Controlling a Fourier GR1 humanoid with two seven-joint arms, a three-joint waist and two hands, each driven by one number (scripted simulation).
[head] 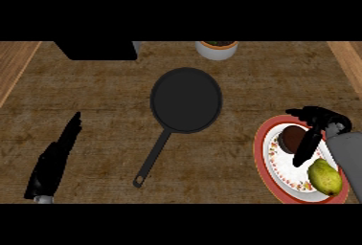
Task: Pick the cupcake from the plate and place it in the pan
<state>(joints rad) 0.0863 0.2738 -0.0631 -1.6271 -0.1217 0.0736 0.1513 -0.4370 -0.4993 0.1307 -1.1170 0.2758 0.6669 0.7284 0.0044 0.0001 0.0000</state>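
The cupcake [290,139] sits on the plate [267,165], touching the right robot hand's [318,119] downward thumb on its left; fingers curled, not yet closed (pan [186,99] lies far-left); left robot hand [53,160] rests open.

The worktop [92,95] is brown wood with a rough, streaky look. A lighter wood strip runs down its left side and another down its right side.

A black pan [186,99] sits near the middle of the worktop. Its long thin handle points down and a little to the left.

A round plate [266,165] with a red rim sits at the right side, well apart from the pan.

At the far edge, a white pot [218,50] with something dark inside sits just above the pan. A big black box [99,50] sits at the far edge too, more to the left. Only part of each one shows.
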